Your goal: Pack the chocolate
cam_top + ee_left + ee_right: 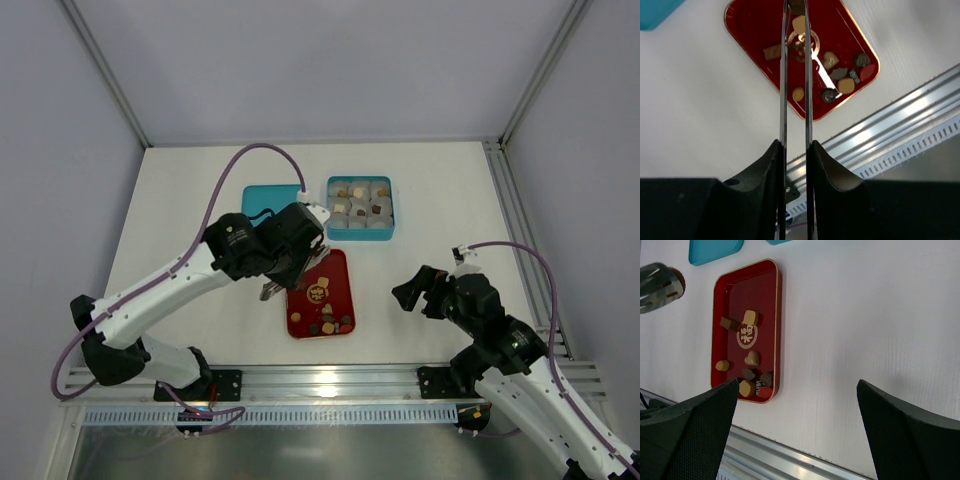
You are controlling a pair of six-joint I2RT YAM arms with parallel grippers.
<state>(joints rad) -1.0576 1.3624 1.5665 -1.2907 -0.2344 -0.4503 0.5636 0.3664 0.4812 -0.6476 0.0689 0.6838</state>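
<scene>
**Nearest you:** a ribbed aluminium rail (330, 380) runs along the table's near edge and carries both arm bases.

**Room:** you work inside pale grey enclosure walls (300, 60), with metal struts in the far corners and down the right side.

**Surface:** a matt white table (170, 210). Bare white shows on your left, along the far strip, and between the tray and the right arm.

**Left gripper** (795, 10): it reaches over the far end of the tray. Its long thin metal blades are nearly parallel with a slim gap. The tips run out of the wrist view, so you cannot tell whether they pinch anything.

**Right gripper** (797, 385): it hangs right of the tray, well apart from it. The jaws are spread wide with nothing between them.

**Square teal compartment box** (392, 208): it stands just beyond the tray's far right corner and is lined with crinkled pale paper cups (359, 222).

**Flat teal lid** (262, 198): it lies just left of the box, partly under the left arm.

**Red rectangular gold-rimmed tray** (750, 25): its near short end is close to the rail.

**Chocolate** (845, 86): small tan, brown and reddish pieces lie loose on the tray, mostly in its near half. More pieces sit in the box's cups.
</scene>
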